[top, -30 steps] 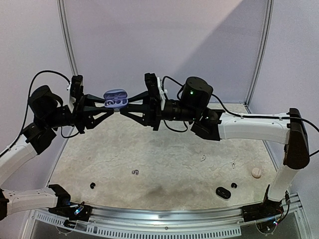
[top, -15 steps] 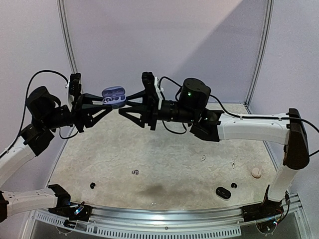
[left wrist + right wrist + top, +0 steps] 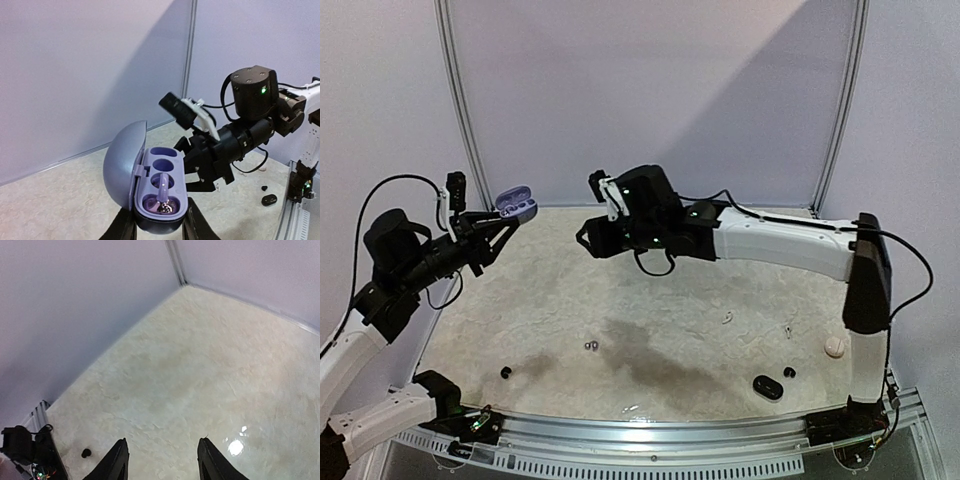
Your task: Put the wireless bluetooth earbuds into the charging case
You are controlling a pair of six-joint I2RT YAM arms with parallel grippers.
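My left gripper point(image 3: 498, 226) is shut on an open lavender charging case point(image 3: 516, 204) and holds it high above the table's far left. In the left wrist view the case point(image 3: 172, 212) sits between my fingers with its lid up. One lavender earbud point(image 3: 163, 189) lies in its near slot and the far slots are empty. My right gripper point(image 3: 588, 238) is open and empty, apart from the case, over the far middle of the table. Its fingers point(image 3: 115, 460) stand wide above bare table. Loose earbuds lie on the table: greyish point(image 3: 590, 346), black point(image 3: 505, 373), black point(image 3: 789, 373).
A closed black case point(image 3: 767, 387) lies at the front right, and a round beige case point(image 3: 834, 346) lies near the right edge. Two small white buds point(image 3: 728, 320) point(image 3: 788, 330) lie right of the middle. White walls close the back and sides.
The two grippers, which met at the case, have parted. My left gripper carried the case to the left. My right gripper let go, drew back and now points left and only a little down.
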